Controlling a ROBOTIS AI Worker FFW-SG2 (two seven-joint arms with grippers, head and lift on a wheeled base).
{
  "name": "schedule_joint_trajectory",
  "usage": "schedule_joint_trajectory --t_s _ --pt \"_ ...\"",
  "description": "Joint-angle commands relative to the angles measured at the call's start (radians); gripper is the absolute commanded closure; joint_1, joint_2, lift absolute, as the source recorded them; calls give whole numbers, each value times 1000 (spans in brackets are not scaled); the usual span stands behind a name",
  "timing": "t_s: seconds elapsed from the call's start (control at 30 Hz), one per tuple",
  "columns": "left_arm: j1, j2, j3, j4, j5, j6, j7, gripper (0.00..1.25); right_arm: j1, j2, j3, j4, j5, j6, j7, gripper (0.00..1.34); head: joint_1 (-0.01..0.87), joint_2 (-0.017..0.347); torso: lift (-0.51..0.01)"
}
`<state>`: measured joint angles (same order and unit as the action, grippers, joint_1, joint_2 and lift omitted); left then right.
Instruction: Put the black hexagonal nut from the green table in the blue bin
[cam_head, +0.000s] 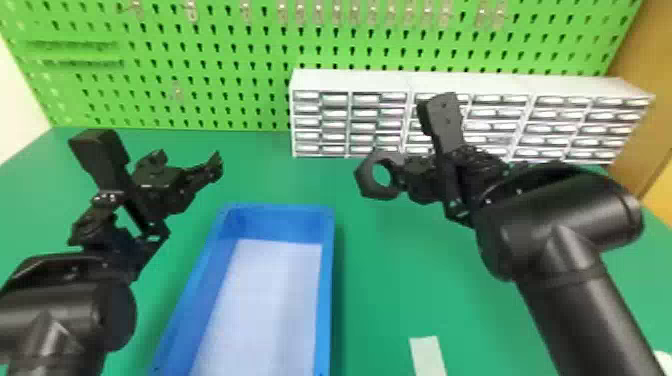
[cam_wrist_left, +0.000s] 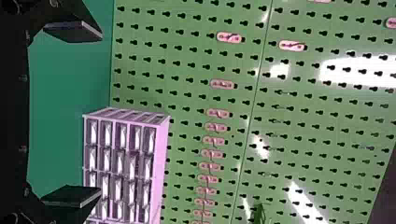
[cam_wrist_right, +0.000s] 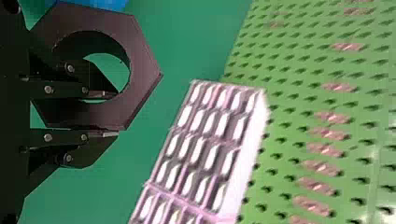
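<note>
Start nearest with the blue bin (cam_head: 325, 280), set on the green tabletop (cam_head: 390, 280), with a paper strip (cam_head: 427, 352) to the right of it. Left of the bin's far end, note the left tool (cam_wrist_left: 100, 113), fingers spread apart and holding nothing. Beyond the bin's far right corner, find the right tool (cam_wrist_right: 116, 113), clamped on the black hexagonal nut (cam_wrist_right: 144, 65), one finger through the hole, the other against the outer edge. Seems past the pick and into the transfer. Next, bring the nut left and back over the bin, keep above the rim, then lower and let go well inside the walls. Watch for snagging on the finger in the hole; draw out gently. Behind the bin, to the right, see the drawer cabinet (cam_head: 350, 78); farthest behind, the pegboard (cam_head: 225, 56).
</note>
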<state>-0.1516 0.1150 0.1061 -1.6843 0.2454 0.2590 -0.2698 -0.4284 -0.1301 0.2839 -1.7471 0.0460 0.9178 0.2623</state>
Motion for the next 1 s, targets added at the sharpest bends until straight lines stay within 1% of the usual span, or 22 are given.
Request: schedule_joint_trajectory --t_s 0.0,0.23,0.4,0.6,0.77,0.97 --pt "0 0 0 0 0 0 0 124 5 -5 32 0 -58 -83 0 1016 666 32 -100" --pt "0 0 0 0 -2 0 1 124 5 -13 103 3 -132 -145 0 1016 666 32 -100" --pt "0 0 1 0 -3 0 0 124 -4 -28 169 9 -202 -186 0 1016 666 32 -100" --pt "1 0 3 0 -6 0 1 124 -4 -37 212 35 -313 -261 0 1016 666 32 -100" --pt "3 0 7 0 -6 0 1 124 -7 -45 244 37 -348 -266 0 1016 666 32 -100" --pt "6 0 7 0 -8 5 1 124 -13 -54 281 37 -370 -272 0 1016 666 32 -100"
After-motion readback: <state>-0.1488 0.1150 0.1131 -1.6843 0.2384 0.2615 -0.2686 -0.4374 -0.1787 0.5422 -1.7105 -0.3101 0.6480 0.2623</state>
